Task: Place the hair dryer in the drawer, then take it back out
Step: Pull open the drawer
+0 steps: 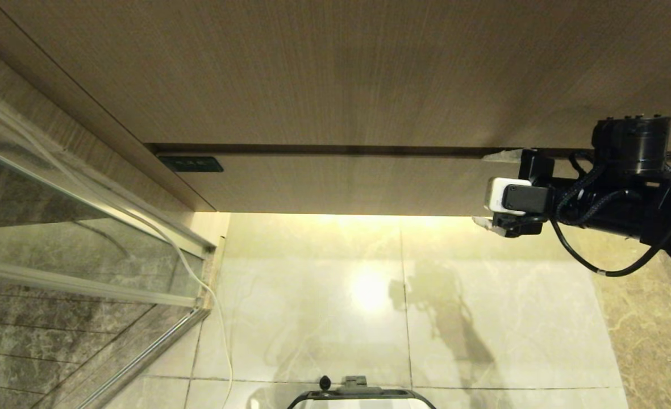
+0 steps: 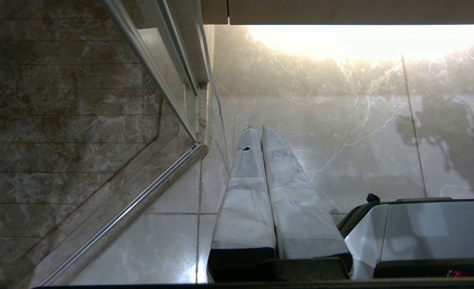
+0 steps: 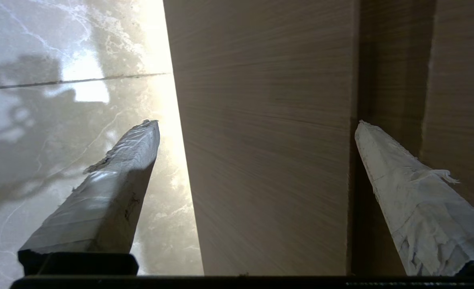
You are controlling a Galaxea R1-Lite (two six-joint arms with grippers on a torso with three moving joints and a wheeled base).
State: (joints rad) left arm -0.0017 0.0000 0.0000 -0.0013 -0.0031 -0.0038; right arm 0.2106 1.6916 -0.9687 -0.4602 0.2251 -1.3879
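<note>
The drawer (image 1: pixel 341 184) is a wide, shallow beige wood-grain band under a taller panel, with a small black label plate (image 1: pixel 190 164) at its left end. It looks pushed in, with a dark gap along its top edge. My right gripper (image 1: pixel 490 188) is open at the drawer's right end, one padded finger at the top gap and the other below the bottom edge. In the right wrist view the drawer front (image 3: pixel 269 160) fills the space between the spread fingers of the right gripper (image 3: pixel 256 122). The hair dryer is out of view. My left gripper (image 2: pixel 257 128) is shut and parked, hanging over the floor.
A glass shower door with a metal frame (image 1: pixel 85 250) stands on the left, and a thin white cord (image 1: pixel 210 295) runs down beside it. Pale marble floor tiles (image 1: pixel 324 318) lie under the cabinet. My own base (image 1: pixel 361 395) shows at the bottom edge.
</note>
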